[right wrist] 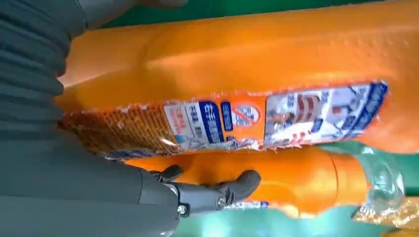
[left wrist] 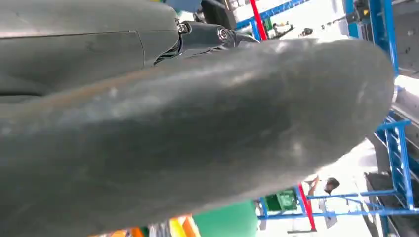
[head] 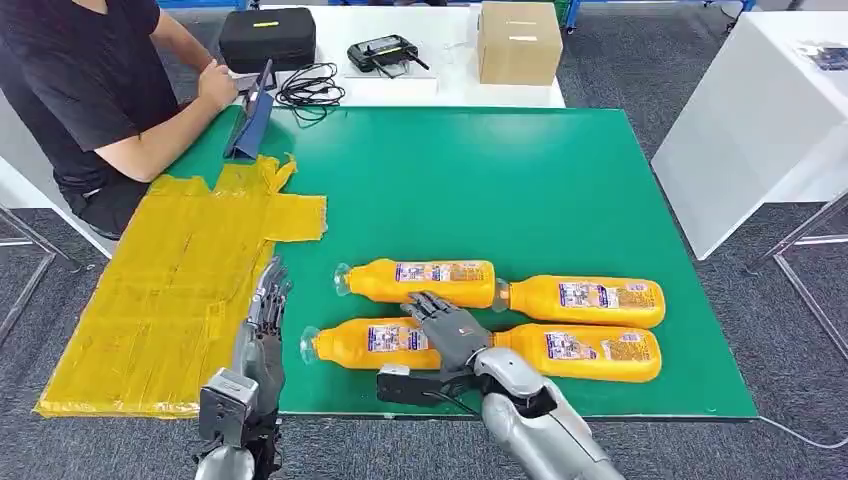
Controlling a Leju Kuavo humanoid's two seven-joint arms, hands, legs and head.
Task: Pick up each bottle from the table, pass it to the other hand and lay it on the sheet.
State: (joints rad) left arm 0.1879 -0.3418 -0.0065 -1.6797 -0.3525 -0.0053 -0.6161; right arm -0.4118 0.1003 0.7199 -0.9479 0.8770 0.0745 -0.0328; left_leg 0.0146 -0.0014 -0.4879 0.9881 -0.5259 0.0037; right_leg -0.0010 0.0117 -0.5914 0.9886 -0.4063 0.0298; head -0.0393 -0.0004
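Four orange bottles lie on their sides on the green table [head: 520, 190], in the lower middle of the frame, two in each row. You see the upper left bottle [head: 420, 282] and the upper right bottle [head: 585, 300] end to end, and below them the lower left bottle [head: 365, 343] and the lower right bottle [head: 590, 352]. To the left lies the yellow sheet [head: 175, 290], bare. In the upper left a person [head: 90, 90] sits at the table's corner, with a tablet stand [head: 255, 120] near the hand. At the upper edge stand a black case [head: 267, 37], a black cable [head: 310, 90], a controller [head: 382, 52] and a cardboard box [head: 518, 42].

Your right hand [head: 447, 330] rests on the lower left bottle, between the two rows, the fingers spread over its body; they do not grip it. In the right wrist view one dark finger [right wrist: 232, 190] touches the orange side. Your left hand [head: 265, 320] hangs at the sheet's right edge, fingers straight and holding nothing.
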